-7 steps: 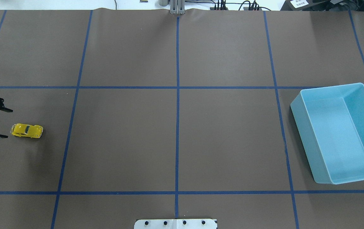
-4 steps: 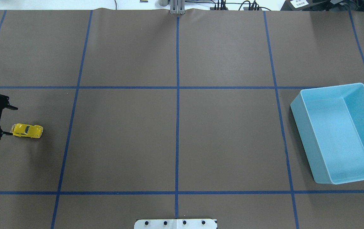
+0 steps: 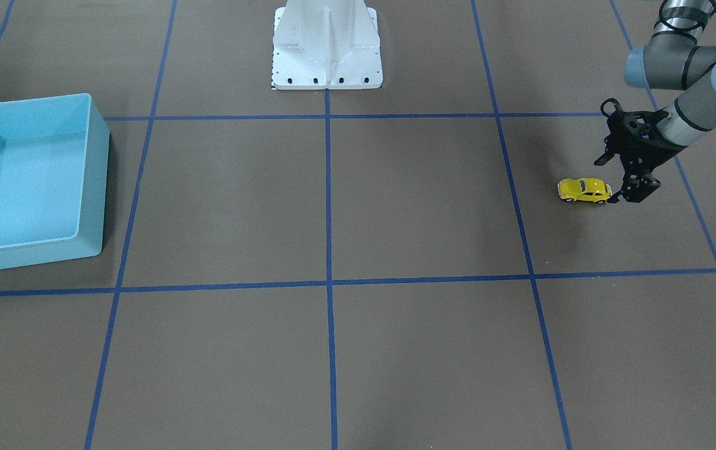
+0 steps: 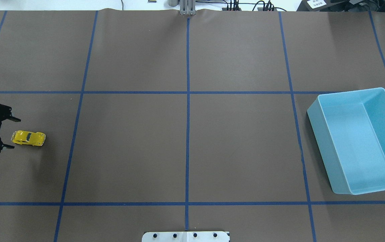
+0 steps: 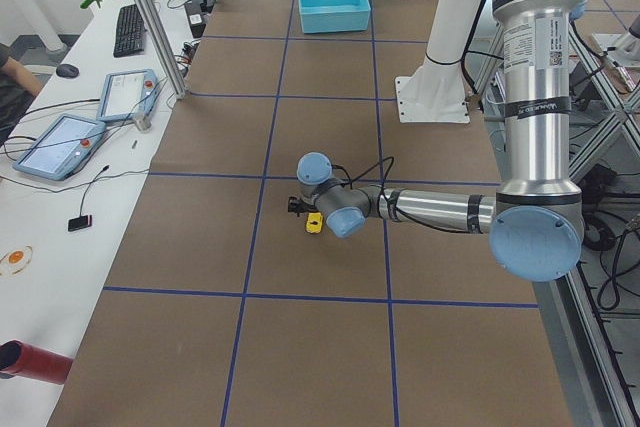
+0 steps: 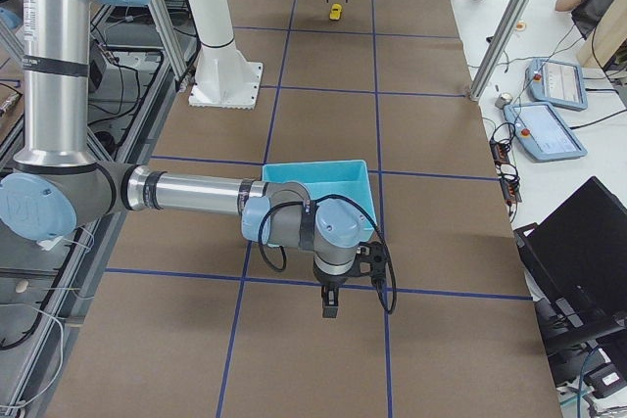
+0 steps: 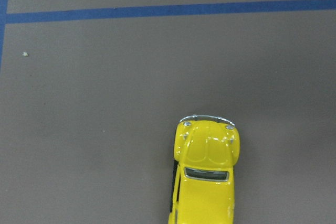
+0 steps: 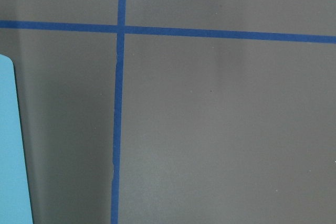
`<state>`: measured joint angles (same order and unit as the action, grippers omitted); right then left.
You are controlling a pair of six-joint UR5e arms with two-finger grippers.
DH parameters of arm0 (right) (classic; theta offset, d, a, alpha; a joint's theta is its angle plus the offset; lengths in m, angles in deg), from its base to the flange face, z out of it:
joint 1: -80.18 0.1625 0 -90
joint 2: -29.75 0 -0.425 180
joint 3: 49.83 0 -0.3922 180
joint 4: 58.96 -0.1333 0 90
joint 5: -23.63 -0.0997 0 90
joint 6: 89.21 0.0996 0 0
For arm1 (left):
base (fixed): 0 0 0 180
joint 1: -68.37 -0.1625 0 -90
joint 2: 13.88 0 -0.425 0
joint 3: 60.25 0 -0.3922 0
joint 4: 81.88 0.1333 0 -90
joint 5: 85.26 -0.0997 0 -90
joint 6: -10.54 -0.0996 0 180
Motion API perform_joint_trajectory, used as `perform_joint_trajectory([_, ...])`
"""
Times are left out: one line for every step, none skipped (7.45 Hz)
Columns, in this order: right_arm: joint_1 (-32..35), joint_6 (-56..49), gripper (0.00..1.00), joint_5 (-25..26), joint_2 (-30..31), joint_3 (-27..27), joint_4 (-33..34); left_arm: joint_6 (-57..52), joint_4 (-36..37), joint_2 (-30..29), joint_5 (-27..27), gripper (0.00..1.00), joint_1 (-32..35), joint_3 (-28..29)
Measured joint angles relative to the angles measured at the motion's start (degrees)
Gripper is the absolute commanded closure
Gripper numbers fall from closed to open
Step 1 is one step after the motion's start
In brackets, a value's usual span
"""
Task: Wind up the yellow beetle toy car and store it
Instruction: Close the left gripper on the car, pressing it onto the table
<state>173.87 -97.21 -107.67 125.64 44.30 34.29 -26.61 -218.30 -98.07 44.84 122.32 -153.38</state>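
The yellow beetle toy car [image 4: 28, 138] stands on its wheels on the brown table at the far left. It also shows in the front view [image 3: 584, 190] and, close up, in the left wrist view [image 7: 206, 174]. My left gripper [image 4: 16, 133] is open, low over the table just behind one end of the car, its jaws spread wider than the car; it shows in the front view too [image 3: 605, 182]. The light blue bin [image 4: 322, 144] is empty at the far right. My right gripper [image 6: 330, 306] hangs beside the bin; I cannot tell whether it is open or shut.
Blue tape lines divide the table into squares. The robot's white base [image 3: 327, 50] stands at the middle of the near edge. The bin's edge shows in the right wrist view [image 8: 8, 156]. Monitors and pendants lie on side desks beyond the table.
My left gripper has moved toward the car, then shifted slightly toward the robot's side, staying open. The car and bin have not moved.
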Motion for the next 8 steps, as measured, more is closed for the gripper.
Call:
perform_joint_trajectory([0.0, 0.0, 0.01, 0.0, 0.0, 0.0, 0.0, 0.1, 0.0, 0.0, -0.1, 0.01, -0.2, 0.4])
perform_joint_trajectory([0.0, 0.0, 0.01, 0.0, 0.0, 0.0, 0.0, 0.1, 0.0, -0.1, -0.3, 0.02, -0.4, 1.0])
perform_joint_trajectory([0.0, 0.0, 0.01, 0.0, 0.0, 0.0, 0.0, 0.1, 0.0, -0.4, -0.4, 0.02, -0.7, 1.5])
perform_joint_trajectory([0.0, 0.0, 0.01, 0.0, 0.0, 0.0, 0.0, 0.2, -0.2, -0.5, -0.5, 0.04, -1.1, 1.9])
perform_joint_trajectory([0.0, 0.0, 0.01, 0.0, 0.0, 0.0, 0.0, 0.2, -0.7, -0.7, -0.6, 0.06, -1.3, 2.3])
perform_joint_trajectory([0.0, 0.0, 0.01, 0.0, 0.0, 0.0, 0.0, 0.2, -1.2, -0.9, -0.7, 0.11, -1.5, 2.5])
perform_joint_trajectory([0.0, 0.0, 0.01, 0.0, 0.0, 0.0, 0.0, 0.2, -1.8, -1.2, -0.9, 0.16, -1.6, 2.6])
perform_joint_trajectory([0.0, 0.0, 0.01, 0.0, 0.0, 0.0, 0.0, 0.2, -2.5, -1.3, -1.0, 0.18, -1.7, 2.6])
